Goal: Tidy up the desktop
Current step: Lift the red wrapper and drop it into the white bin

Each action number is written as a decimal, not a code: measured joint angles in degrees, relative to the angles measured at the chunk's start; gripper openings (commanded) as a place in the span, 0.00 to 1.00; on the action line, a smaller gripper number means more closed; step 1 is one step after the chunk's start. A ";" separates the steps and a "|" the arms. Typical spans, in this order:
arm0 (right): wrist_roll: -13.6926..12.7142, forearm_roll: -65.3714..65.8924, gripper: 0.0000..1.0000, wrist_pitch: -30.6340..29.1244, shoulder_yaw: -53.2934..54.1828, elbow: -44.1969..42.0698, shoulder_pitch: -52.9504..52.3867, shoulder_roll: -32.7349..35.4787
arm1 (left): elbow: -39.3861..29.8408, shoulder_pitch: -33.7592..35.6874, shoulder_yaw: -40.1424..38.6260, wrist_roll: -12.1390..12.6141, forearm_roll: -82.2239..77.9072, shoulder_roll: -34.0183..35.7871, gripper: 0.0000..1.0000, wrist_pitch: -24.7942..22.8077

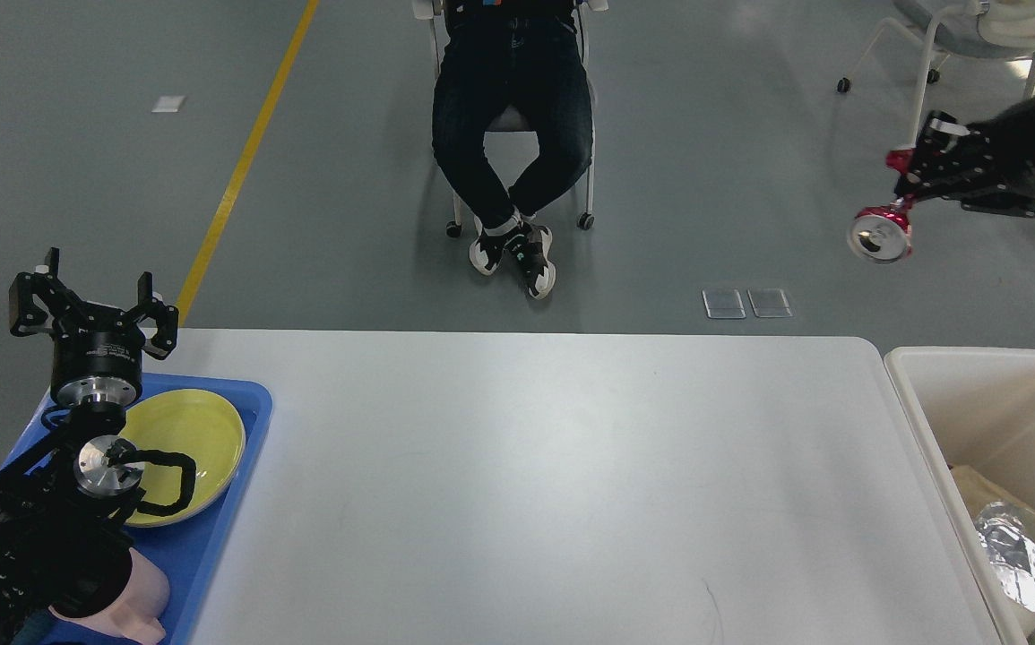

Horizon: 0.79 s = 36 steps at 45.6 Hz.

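Note:
The white desktop (535, 484) fills the lower middle of the head view and its surface is bare. My right gripper (907, 184) is raised high at the far right, beyond the table's back right corner, shut on a crushed red can (880, 235) that hangs below it in the air. My left gripper (91, 309) is open and empty, held above the back left corner of the blue tray (239, 466).
The blue tray holds a yellow plate (199, 434) and a pink cup (136, 596). A cream-white bin (974, 394) with crumpled foil (1019, 555) stands off the table's right edge. A seated person (513, 134) and a wheeled chair (974, 54) are behind the table.

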<state>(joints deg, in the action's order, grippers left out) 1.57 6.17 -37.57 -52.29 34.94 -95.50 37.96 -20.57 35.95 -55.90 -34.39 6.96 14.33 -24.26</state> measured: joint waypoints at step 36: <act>-0.08 -0.01 1.00 36.52 8.44 -13.98 43.39 0.78 | 0.00 0.00 0.00 0.00 0.00 0.00 0.97 0.00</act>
<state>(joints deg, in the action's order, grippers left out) 1.50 6.15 -1.04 -43.85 20.96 -52.11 38.74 -20.57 35.95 -55.90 -34.39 6.96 14.33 -24.26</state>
